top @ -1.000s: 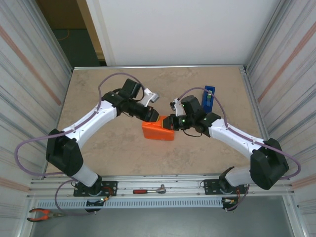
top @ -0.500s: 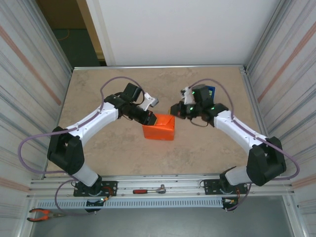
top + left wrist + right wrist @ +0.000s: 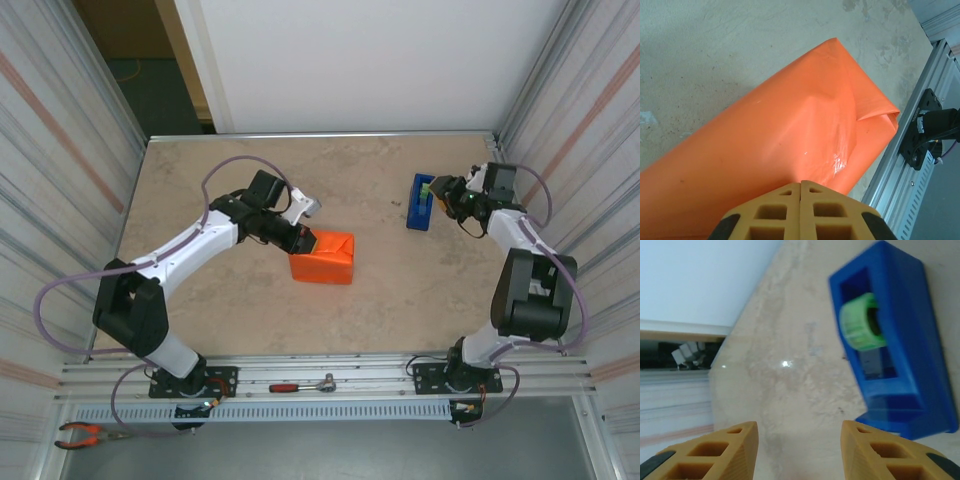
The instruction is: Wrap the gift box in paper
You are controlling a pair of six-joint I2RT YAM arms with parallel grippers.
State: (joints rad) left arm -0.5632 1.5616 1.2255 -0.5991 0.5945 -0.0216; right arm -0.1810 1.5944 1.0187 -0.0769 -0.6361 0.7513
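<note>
Left claw pressed together, tips at the box edge. Right claw spread, dispenser just ahead. Risk: loose paper fold may spring open if left lifts.

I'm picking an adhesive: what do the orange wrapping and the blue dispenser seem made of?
The paper on the gift box looks thin and slightly glossy: sharp creases, small highlights; possibly coated. The tape dispenser looks like smooth moulded blue plastic, with even colour and rounded edges, though blurred.
</note>
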